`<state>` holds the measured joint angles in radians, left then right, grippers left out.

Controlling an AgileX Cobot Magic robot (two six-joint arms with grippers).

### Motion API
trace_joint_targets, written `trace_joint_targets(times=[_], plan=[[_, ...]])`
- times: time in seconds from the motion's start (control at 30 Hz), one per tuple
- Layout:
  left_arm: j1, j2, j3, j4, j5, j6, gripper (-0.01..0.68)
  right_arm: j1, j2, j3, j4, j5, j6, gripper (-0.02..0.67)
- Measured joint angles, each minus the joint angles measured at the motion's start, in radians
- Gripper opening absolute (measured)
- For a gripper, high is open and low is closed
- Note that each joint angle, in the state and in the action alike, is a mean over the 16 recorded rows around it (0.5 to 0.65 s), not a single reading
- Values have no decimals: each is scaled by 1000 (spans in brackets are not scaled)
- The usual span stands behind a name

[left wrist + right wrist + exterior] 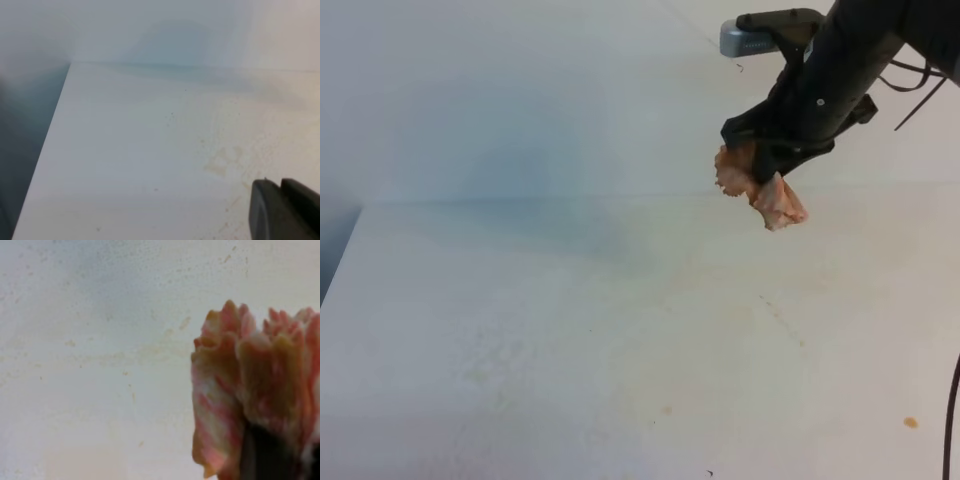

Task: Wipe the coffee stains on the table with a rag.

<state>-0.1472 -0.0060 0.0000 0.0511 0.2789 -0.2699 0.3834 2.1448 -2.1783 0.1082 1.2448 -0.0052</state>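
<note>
**Right gripper holds stained rag aloft; table shows only faint residue**

The right gripper (767, 170) sits at about one o'clock in the high view, raised off the surface, its black jaws clamped on the rag (760, 188). The cloth bulges out at both sides of the jaws, a pinkish-tan wad with orange-brown patches. The right wrist view confirms it: wrinkled folds of the rag (255, 390) fill the four o'clock quarter, dark finger material beneath them.

The left gripper (286, 209) appears only as a dark edge at five o'clock in the left wrist view; whether it is open or closed cannot be told.

Below the rag, the table (570, 330) is white with pale yellowish smudges. Faint streaks run toward four o'clock from centre. A small lone orange dot (911, 422) lies near the four o'clock edge, a fainter speck (667, 409) at six o'clock. No joined puddle is visible; the left wrist view shows a tan smear (218, 166) at four o'clock.
</note>
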Motion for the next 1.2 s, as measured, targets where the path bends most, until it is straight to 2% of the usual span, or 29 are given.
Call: trace_joint_targets(times=[0.2,0.33,0.47,0.83,1.0,1.2], plan=[[0,6,0,0,0,0,-4,1,-8,0,11,0,3,225],[0,6,0,0,2,0,-4,1,-30,1,10,0,-1,248],[0,6,0,0,2,0,-4,1,-77,3,2,1,-10,211],[0,6,0,0,4,0,-4,1,-341,53,-32,3,-43,34],[0,6,0,0,5,0,-4,1,-505,177,-40,3,-61,3],[0,2,0,0,4,0,-4,1,-716,420,-43,3,-91,-2]])
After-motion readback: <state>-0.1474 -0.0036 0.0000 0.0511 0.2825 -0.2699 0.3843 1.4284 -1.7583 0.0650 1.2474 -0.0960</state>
